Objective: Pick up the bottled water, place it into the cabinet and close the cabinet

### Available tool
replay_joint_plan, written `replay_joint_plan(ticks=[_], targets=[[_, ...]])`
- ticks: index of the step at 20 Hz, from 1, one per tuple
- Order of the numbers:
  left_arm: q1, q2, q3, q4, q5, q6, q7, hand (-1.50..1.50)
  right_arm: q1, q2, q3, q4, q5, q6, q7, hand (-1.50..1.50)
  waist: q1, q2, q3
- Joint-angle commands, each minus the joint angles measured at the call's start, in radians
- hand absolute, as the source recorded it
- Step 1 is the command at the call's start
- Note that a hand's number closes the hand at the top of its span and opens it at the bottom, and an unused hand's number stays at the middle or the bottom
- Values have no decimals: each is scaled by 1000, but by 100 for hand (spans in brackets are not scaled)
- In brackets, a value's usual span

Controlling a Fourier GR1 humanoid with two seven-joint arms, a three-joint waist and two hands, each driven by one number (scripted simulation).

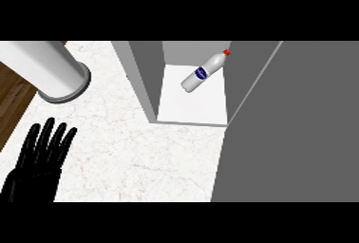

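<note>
Fingers straight and spread, pointing up the view, our left hand (38, 156) rests released at the lower left, holding nothing, over the pale marbled surface (133, 152), with a strip of wooden floor (15, 90) farther up at the left edge. Above it we see a white cylindrical column (43, 64) with a grey ring at its base, standing on the surface near the top left corner. Moving right, we come to the cabinet (146, 80), its grey side wall rising from the surface and its white floor open to us. The bottled water (203, 72) lies on its side inside the cabinet, tilted, with the red cap toward the upper right and touching or nearly touching the right-hand wall; a blue label shows on its middle. Just right of it, the grey cabinet door (294, 128) fills the right part of the view and hides whatever is behind it. We see nothing of our right hand.
</note>
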Motion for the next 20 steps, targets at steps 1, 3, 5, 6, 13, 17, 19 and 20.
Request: replay_joint_plan(ticks=[1, 3, 5, 6, 13, 17, 19, 20], targets=[[61, 48, 37, -17, 35, -52, 3, -150, -29, 35, 227, -104, 91, 14, 116, 150, 16, 4, -1], [65, 55, 56, -25, 52, -74, -5, -150, -33, 61, 249, -106, 33, 0, 105, 150, 31, 11, -1], [62, 79, 73, -26, 59, -95, 4, -150, -55, 79, 266, -77, 8, -2, 102, 150, 42, 18, 1], [59, 77, 76, -21, 68, -105, 2, -150, -60, 84, 270, -67, 2, -7, 107, 150, 43, 21, 0], [81, 130, 112, -22, 94, -195, 4, -150, -152, 76, 232, -33, -21, 2, 171, 150, 96, 38, -3], [83, 167, 151, -28, 119, -232, 10, -150, -197, 75, 214, -25, -51, 10, 192, 150, 132, 43, -3], [79, 170, 144, -22, 118, -243, 16, -150, -229, 66, 187, -14, -52, 17, 210, 150, 146, 53, -6], [91, 174, 140, -24, 113, -245, 19, -150, -243, 77, 183, -14, -49, 12, 208, 150, 153, 49, -5]])
